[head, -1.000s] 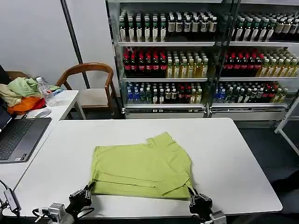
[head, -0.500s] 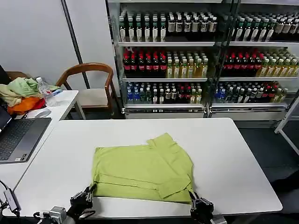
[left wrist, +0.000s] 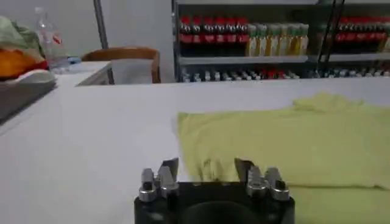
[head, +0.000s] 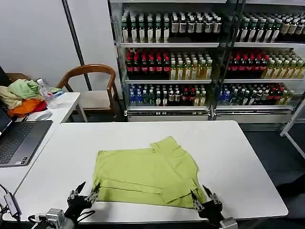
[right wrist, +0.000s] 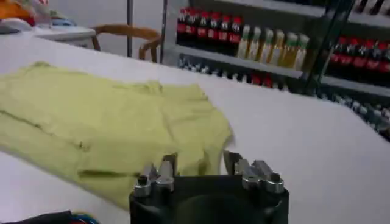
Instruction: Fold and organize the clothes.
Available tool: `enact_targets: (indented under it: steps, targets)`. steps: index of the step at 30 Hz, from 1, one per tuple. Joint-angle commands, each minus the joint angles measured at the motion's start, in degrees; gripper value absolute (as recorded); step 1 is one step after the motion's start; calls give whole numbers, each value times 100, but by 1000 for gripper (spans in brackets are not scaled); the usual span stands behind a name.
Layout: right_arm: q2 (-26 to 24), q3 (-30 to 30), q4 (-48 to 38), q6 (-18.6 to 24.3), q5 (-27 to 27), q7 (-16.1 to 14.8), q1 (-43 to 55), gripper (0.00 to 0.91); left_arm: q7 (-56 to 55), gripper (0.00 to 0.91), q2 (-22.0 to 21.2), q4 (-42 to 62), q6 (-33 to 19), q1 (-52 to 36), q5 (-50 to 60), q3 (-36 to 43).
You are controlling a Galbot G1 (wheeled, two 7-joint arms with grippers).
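Left end effector point(head: 82, 195): hanging with fingers spread, gripping nothing, just off the T-shirt's near left corner.
Right end effector point(head: 206, 199): likewise spread and empty, at the near right corner.
T-shirt point(head: 145, 171): lying mid-surface point(head: 238, 152), partly folded; by my judgement further folds and tidying are remaining.

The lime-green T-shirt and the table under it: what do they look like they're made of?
The T-shirt looks like soft, matte knit fabric, probably cotton: it lies limp with soft creases and folded edges. The table has a smooth white top with a slight sheen, likely laminate or painted board; the pictures leave that open. The left gripper and right gripper sit open at its near edge.
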Motion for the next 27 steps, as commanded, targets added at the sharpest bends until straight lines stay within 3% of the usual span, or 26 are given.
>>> enact_targets:
  steps: [1, 5, 14, 27]
  targets:
    - [12, -29, 243, -211, 387, 156, 781, 907, -137, 907, 203, -279, 62, -201, -153, -124]
    - [224, -519, -591, -852, 878, 671, 2223, 907, -111, 907, 436, 402, 203, -923, -642, -64]
    - [646, -848, -2036, -1164, 1051, 576, 3714, 907, 50, 907, 905, 1512, 208, -1983, -732, 367]
    - [1318, -1292, -4015, -1210, 1199, 448, 5216, 907, 77, 907, 1007, 2807, 262, -3426, -942, 1370]
